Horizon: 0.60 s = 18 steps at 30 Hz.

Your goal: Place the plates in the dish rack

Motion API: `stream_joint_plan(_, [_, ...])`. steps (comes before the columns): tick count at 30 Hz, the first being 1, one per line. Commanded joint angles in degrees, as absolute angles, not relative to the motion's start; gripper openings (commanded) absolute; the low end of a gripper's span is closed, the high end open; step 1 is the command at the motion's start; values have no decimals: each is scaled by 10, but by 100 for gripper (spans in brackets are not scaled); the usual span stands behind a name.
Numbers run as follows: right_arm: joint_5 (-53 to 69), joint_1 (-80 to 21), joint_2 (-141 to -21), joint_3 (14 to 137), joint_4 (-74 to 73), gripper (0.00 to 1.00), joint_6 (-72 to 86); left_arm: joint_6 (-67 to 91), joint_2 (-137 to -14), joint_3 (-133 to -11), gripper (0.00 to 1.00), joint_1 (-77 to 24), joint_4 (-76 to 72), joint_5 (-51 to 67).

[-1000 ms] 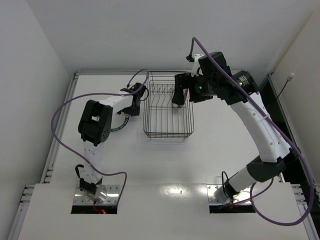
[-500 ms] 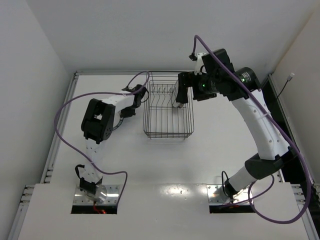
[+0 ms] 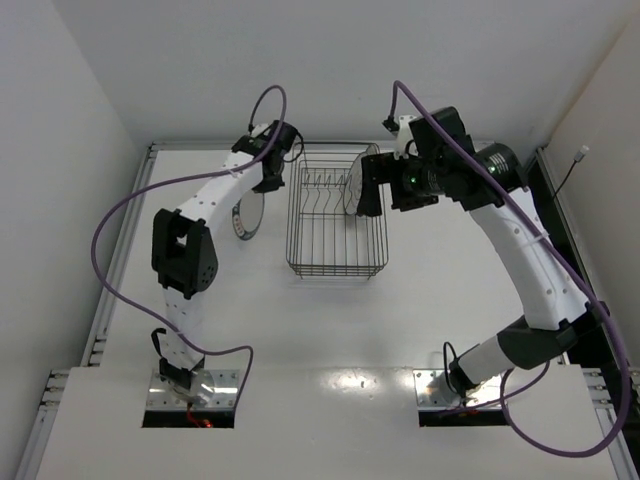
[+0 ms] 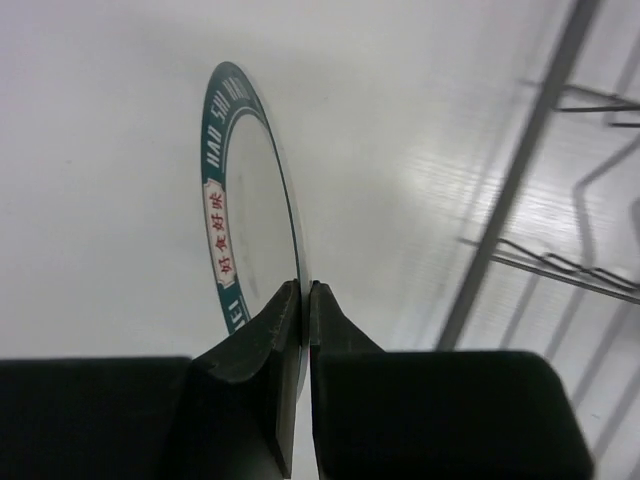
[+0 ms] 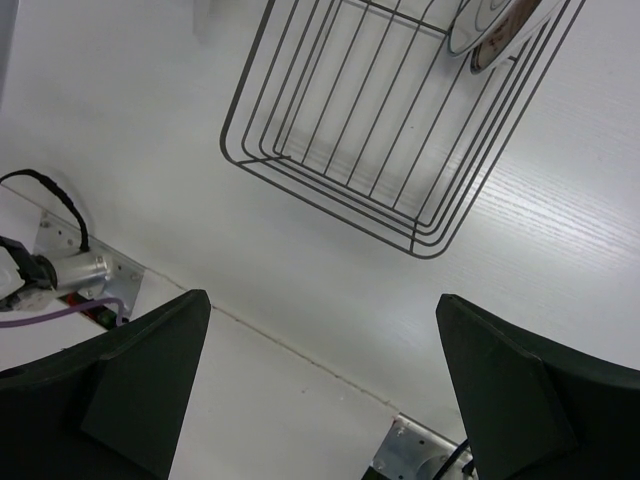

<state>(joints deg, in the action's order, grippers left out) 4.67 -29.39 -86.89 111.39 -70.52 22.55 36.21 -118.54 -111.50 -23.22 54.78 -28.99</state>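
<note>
One plate [image 3: 353,182] is shown standing in the dish rack [image 3: 335,262], right end effector [image 5: 322,298] spread wide; the second plate [image 4: 250,200], rim-pinched by the left end effector [image 4: 303,290] alongside, is not yet loaded.

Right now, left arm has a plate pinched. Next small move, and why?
Probably carry the left pincer sideways over the rack, keeping the held plate on edge. The pincer is shut on its rim, beside the rack, not above it. The racked plate stands at the far right; the right pincer is open.
</note>
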Motion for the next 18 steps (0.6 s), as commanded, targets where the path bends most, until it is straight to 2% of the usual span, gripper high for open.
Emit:
stream_joint_plan(1, [54, -287, -849, 1107, -686, 94, 224, 377, -1149, -1167, 0, -235, 578, -257])
stream_joint_plan(7, [41, -287, -820, 1077, -666, 94, 242, 389, -1121, -1238, 0, -235, 570, -184])
stream_joint_plan(11, [34, -287, -798, 1058, -666, 94, 253, 402, -1121, -1327, 0, -235, 574, -151])
stream_joint_plan(18, [9, -287, -755, 1010, -661, 94, 272, 407, -1052, -1254, 0, -240, 332, 51])
